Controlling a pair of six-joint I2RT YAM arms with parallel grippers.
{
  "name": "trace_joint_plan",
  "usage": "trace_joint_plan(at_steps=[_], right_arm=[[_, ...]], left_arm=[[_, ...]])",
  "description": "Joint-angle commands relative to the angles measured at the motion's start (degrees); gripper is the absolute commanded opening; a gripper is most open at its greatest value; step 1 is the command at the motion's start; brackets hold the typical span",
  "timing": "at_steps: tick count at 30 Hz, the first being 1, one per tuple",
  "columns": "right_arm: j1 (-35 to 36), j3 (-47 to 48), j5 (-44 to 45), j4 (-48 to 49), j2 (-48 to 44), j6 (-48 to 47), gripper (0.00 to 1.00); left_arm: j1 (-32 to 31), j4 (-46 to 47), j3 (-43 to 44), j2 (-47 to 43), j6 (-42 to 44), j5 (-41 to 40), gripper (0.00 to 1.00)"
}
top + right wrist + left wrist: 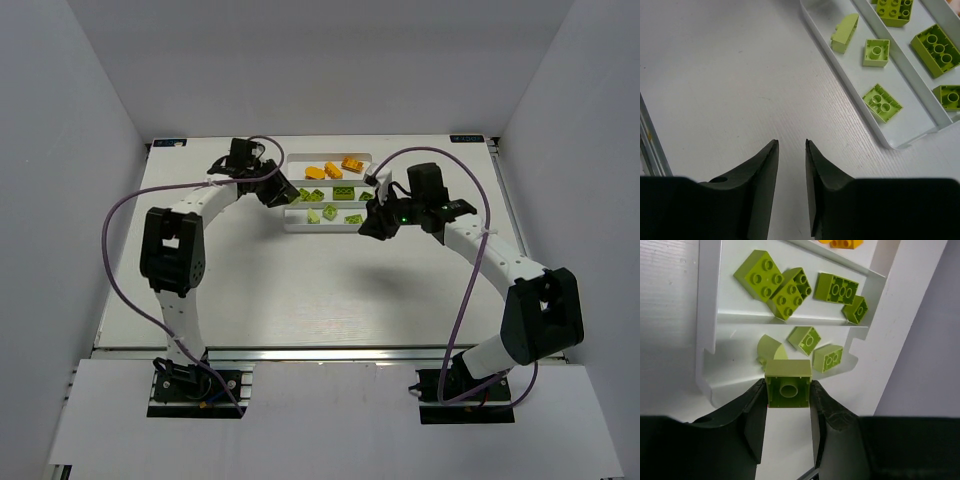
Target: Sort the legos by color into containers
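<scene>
The white tray (289,226) has three long compartments. Orange legos (335,168) lie in the far one, lime legos (331,194) in the middle one and yellow-green legos (330,214) in the near one. My left gripper (283,192) is at the tray's left end. In the left wrist view it (788,391) is shut on a yellow-green brick (788,382), underside toward the camera, above the near compartment's end (707,365). My right gripper (368,228) is over the table just in front of the tray's right part. In the right wrist view it (791,143) is open and empty.
The left wrist view shows a curved piece (771,347) and two small bricks (805,339) in the near compartment, and several lime bricks (790,292) in the middle one. The tray's corner (900,145) lies right of my right fingers. White walls surround the table.
</scene>
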Motion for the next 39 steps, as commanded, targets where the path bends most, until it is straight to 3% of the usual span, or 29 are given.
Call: trace_joint_plan(at_steps=[1,9,10,16,19,23,25,29,34,39], right_arm=[[-0.74,-0.33,0.13,1.55,-2.46,0.77,0.35],[-1.36,-0.78,0.13,1.47,-2.55,0.86,0.46],[-1.28,-0.69,0.13,1.29,-2.46,0.68,0.51],[-1.71,-0.16,0.13,0.24,-2.99,0.06,0.69],[-1.72,1.33,-0.30,-1.17,-3.34,0.50,0.75],[-2.41,2.74,-1.45,-2.23,-4.48,2.87,0.83],[-2.59,3.53,-2.06,-3.01,-4.92,4.28,0.88],[-2.86,5.02,-0.05,-5.21,-5.28,6.82,0.89],[-3.12,7.65,6.01,-6.97,-5.28,11.40,0.89],[-3.29,6.87,8.83,-5.39,-6.68,14.38,0.89]], left_arm=[[-1.11,-3.80,4.51,1.12,-0.08,-1.77,0.31],[-2.78,-6.44,7.33,3.93,0.72,-3.70,0.61],[-3.31,-6.61,7.85,4.28,0.72,-3.53,0.66],[-3.84,-9.59,12.07,3.41,1.94,-4.14,0.74],[-3.84,-11.53,13.66,-2.18,5.28,-6.16,0.75],[-3.84,-8.82,7.09,-15.72,9.50,-7.74,0.92],[-3.84,-4.97,-0.82,-21.61,10.47,-8.10,0.98],[-3.84,0.50,-13.66,-36.54,11.35,-7.31,0.98],[-3.84,3.49,-24.81,-47.21,11.00,-8.00,0.98],[-3.84,0.78,-26.68,-53.19,12.93,-10.38,0.98]])
